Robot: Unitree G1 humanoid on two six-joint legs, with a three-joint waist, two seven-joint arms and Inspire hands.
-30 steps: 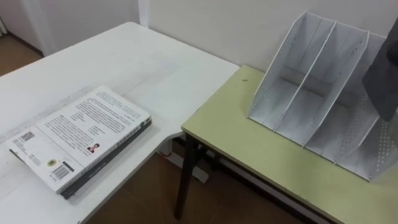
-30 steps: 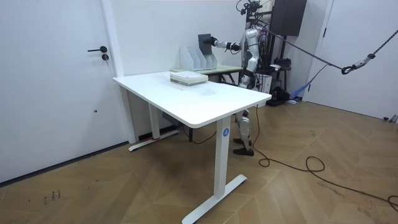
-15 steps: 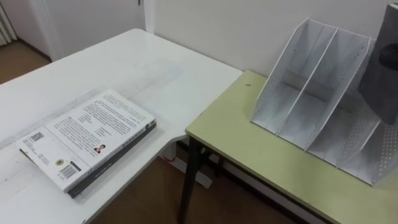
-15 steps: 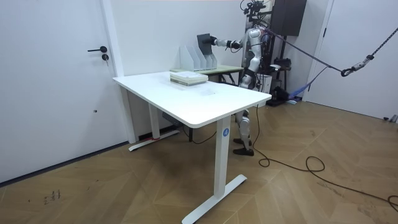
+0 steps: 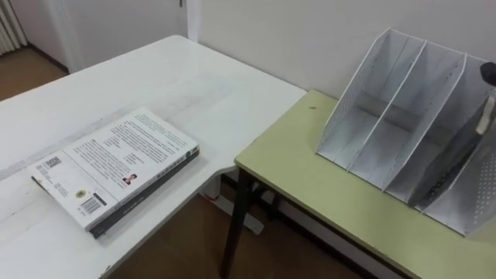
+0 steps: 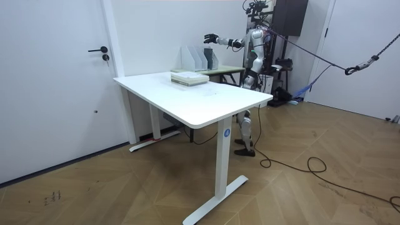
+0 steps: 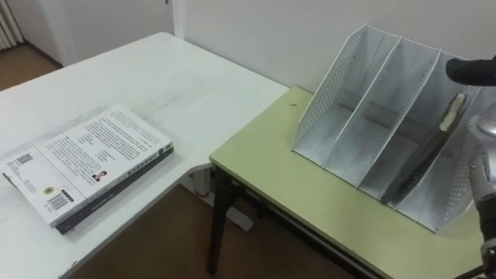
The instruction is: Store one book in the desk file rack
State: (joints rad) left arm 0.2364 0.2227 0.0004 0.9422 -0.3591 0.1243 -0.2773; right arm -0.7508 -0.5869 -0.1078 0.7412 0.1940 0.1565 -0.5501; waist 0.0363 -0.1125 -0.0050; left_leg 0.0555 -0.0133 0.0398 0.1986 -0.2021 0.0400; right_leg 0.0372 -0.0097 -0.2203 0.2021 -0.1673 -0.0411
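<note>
Book (image 7: 422, 167): dark, leaning in the file rack's (image 7: 349, 101) third slot from the left.
Right robot hand (image 6: 210, 39): above the rack, fingers spread, gripping nothing.
Room: left two slots open; green counter's (image 7: 294, 194) front edge bare.

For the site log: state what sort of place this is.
Probably an office or test room: a white desk with a book lying on it, a file rack on a green side table, and a plain door.
</note>
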